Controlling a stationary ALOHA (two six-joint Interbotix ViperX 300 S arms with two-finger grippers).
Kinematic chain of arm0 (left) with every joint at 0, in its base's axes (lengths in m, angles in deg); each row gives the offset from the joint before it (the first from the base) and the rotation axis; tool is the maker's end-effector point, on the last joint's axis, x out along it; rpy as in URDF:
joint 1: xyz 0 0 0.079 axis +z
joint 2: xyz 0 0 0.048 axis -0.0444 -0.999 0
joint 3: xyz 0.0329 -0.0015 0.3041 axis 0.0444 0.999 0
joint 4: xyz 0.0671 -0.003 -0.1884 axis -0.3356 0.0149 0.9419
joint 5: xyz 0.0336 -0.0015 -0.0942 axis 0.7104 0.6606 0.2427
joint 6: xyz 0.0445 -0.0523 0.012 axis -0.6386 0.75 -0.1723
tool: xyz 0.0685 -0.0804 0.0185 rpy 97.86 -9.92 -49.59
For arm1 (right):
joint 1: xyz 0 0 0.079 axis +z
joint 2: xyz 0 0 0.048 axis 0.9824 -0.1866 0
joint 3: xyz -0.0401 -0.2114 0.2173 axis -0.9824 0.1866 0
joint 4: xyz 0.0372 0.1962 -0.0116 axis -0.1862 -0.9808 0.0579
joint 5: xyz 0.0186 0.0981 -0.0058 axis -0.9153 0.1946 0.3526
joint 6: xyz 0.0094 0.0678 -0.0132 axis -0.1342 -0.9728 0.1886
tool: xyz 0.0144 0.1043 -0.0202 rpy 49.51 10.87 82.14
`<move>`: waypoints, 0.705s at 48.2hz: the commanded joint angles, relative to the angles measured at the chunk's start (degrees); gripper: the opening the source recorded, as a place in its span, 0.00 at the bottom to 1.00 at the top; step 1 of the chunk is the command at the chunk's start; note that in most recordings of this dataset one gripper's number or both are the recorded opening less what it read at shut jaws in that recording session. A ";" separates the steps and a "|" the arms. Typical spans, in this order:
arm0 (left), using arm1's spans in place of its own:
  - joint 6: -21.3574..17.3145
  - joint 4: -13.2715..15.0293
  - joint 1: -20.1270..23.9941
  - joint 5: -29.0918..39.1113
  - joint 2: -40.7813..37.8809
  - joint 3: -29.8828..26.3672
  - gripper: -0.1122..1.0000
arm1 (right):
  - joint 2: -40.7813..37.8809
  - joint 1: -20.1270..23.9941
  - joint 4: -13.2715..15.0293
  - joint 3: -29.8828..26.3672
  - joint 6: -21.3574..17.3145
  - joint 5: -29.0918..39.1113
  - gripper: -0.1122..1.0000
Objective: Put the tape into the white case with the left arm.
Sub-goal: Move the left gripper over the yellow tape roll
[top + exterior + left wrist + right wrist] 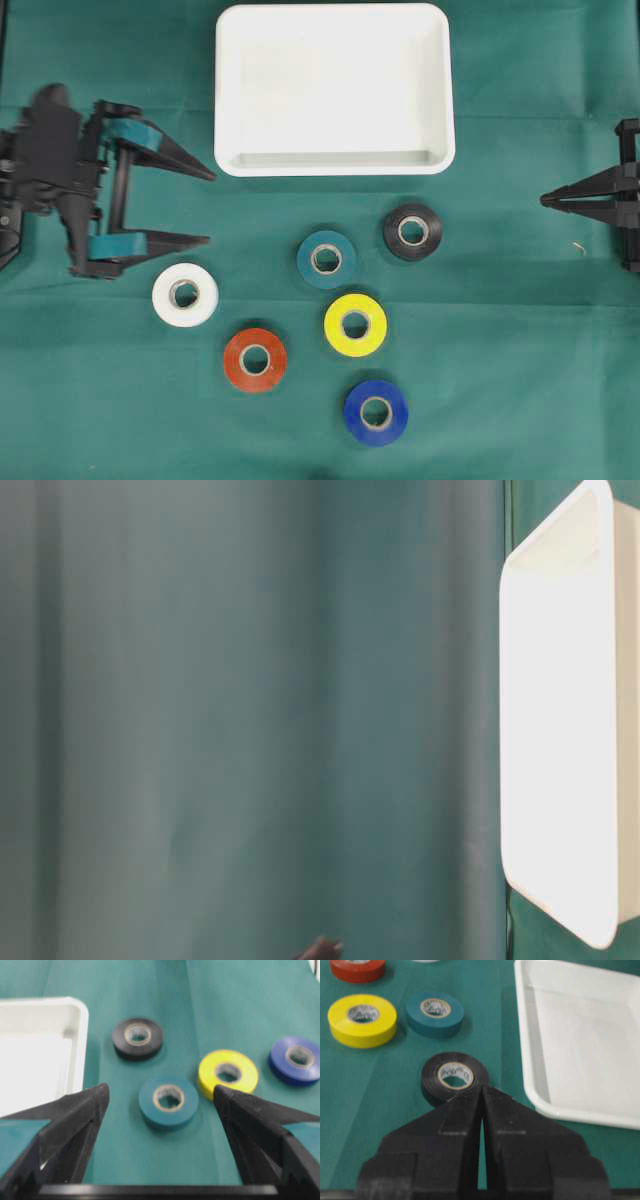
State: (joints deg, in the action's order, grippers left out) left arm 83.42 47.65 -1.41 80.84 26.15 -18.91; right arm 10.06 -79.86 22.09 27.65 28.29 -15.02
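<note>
My left pincer point(205, 208) stands fully open and empty, aimed at the teal tape point(168, 1100) lying flat on the desk near the white case point(334, 160). I judge it best to straddle that roll squarely before closing.

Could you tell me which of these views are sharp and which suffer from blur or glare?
Overhead: evenly lit and sharp, the six rolls casting only faint shadows. Table-level: mostly soft green blur, the white case overexposed to a bright slab. Left wrist: the open left gripper is out of focus, as is the case's washed-out floor; the teal roll is fairly crisp. Right wrist: the right gripper is soft, the black roll clear.
</note>
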 commanded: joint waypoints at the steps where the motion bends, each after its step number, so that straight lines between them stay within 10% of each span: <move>1: -0.09 0.09 -0.18 1.67 -2.02 -2.99 0.99 | 0.35 -0.09 0.09 0.00 0.00 0.00 0.02; 34: -0.26 0.00 -0.62 6.77 -10.37 -7.38 0.99 | 1.49 -0.09 0.09 1.85 -0.09 -0.35 0.02</move>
State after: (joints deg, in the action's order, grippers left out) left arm 83.25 47.57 -1.76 87.87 15.25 -24.98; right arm 11.90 -79.78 22.09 30.12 28.29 -14.84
